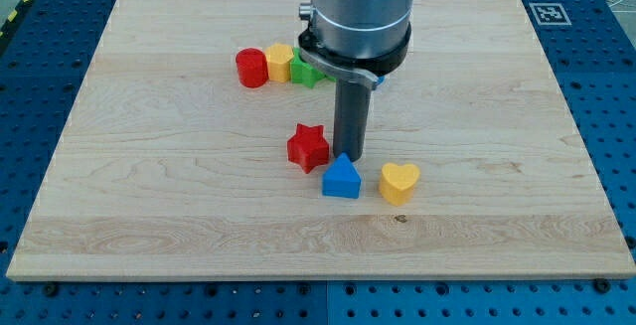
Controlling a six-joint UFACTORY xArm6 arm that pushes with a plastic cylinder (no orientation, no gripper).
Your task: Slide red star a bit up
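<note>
The red star (308, 147) lies near the middle of the wooden board (149, 166). My tip (350, 156) stands just to the star's right, with a small gap, and just behind the blue house-shaped block (341, 178). A yellow heart (398, 182) lies to the right of the blue block.
A red cylinder (251, 69), a yellow block (279, 63) and a green block (307, 71) sit in a row above the star, partly behind the arm. A bit of a blue block (381, 80) shows at the arm's right edge.
</note>
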